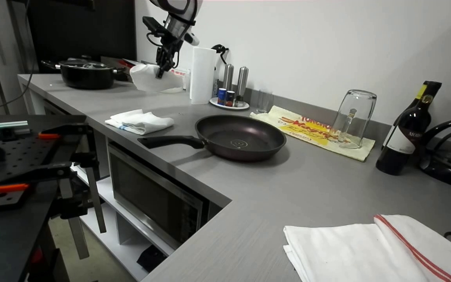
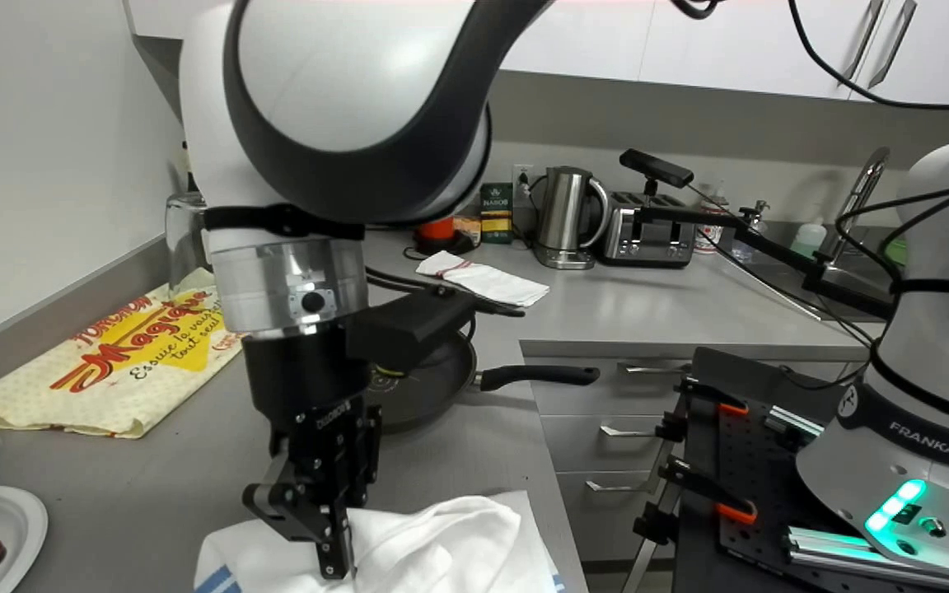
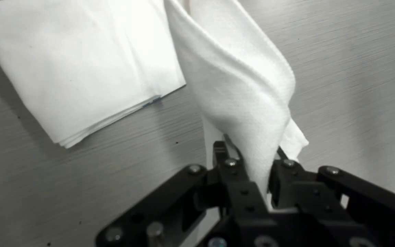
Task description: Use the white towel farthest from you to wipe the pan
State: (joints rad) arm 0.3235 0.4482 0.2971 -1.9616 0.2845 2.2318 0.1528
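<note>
"Gripper (image 3: 252, 149) first: what has it got?"

"One white towel (image 3: 242, 99), held over the grey counter (image 1: 327, 196). In the wrist view the two fingers (image 3: 235, 175) are drawn in until only bunched cloth parts them, and loose folds spill past the tips. Whether the lower end touches down, I can't tell."

"So how many white towels altogether?"

"Three by my count. There's the held one; a folded towel (image 1: 141, 122) with a blue stripe, lying near the handle (image 1: 170, 141) of the pan (image 1: 245, 137); and a red-striped towel (image 1: 374, 250), lying at the bottom right in an exterior view."

"And pans?"

"Just one. It sits upright on the counter, its single black handle pointing toward the edge, well apart from the gripper. In an exterior view the arm (image 2: 351, 74) hides part of it."

"What else can you number?"

"One yellow cloth (image 1: 300, 129) with red lettering, and on it one clear glass vessel (image 1: 356, 113). One more glass (image 1: 264, 101) near the cloth's end. A dark bottle (image 1: 403, 137) too, though I can't tell whether a second stands behind it."

"And farther along?"

"One white plate (image 2: 23, 527), two slim metal cylinders (image 1: 228, 76), one white paper roll (image 1: 203, 76), one black two-handled pot (image 1: 88, 76). In an exterior view, one steel kettle (image 2: 561, 210) just beside one toaster (image 2: 647, 235)."
</note>
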